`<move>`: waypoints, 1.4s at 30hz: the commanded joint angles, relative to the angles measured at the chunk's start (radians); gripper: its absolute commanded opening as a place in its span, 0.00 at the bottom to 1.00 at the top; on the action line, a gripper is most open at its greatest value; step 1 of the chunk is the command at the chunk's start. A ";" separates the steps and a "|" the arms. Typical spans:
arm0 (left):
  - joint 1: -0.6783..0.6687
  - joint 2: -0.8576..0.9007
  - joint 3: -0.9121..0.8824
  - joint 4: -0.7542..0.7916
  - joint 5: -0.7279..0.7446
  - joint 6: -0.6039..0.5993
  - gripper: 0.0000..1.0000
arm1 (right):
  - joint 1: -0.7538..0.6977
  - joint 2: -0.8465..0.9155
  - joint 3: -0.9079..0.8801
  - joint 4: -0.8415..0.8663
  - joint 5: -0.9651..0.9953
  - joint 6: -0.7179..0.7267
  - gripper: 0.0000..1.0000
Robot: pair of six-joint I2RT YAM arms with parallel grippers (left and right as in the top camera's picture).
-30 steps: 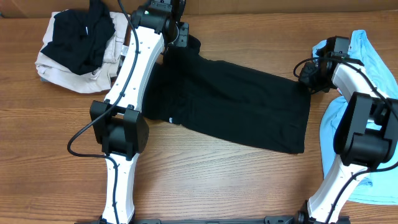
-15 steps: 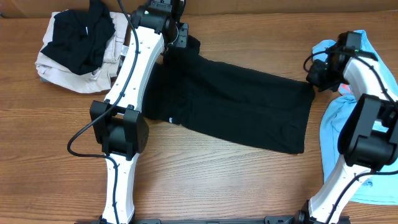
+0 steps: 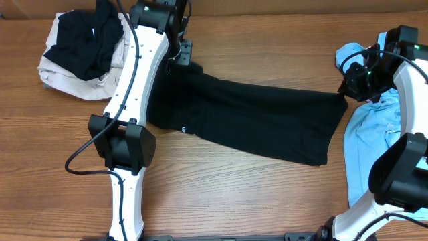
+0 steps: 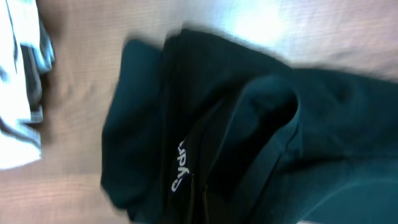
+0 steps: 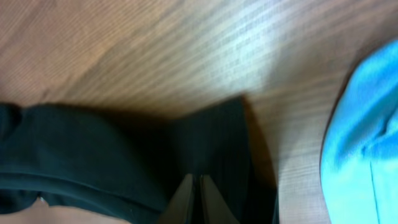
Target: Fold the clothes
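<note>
A brown wooden bench (image 3: 267, 194) fills the overhead view, and the black garment (image 3: 254, 120) hangs across its middle with its far edge raised, drawn out lengthwise between the two arms. The left hand (image 3: 182, 59) sits at the garment's far left corner and the right hand (image 3: 349, 90) at its far right corner. A heap of beige and black clothes (image 3: 80, 40) lies well to the left of the garment, and a light blue garment (image 3: 371, 140) lies just beside its right edge, close enough to be dragged along in a fold

From the left wrist, the black garment shows bunched in soft ridges with white lettering (image 4: 180, 168) on it; whether this hand is clamped on the cloth I cannot tell, dark on dark

From the right wrist, the fingers (image 5: 186, 196) are pressed together with a fold of black cloth pinched between them, the blue garment just to the right

The cloth looks light, limp and prone to creasing; corners and hems seem the best places to take hold
</note>
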 commanded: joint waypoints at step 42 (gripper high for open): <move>0.130 -0.038 0.229 -0.182 0.039 -0.037 1.00 | 0.015 -0.031 -0.584 0.292 0.026 -0.015 0.75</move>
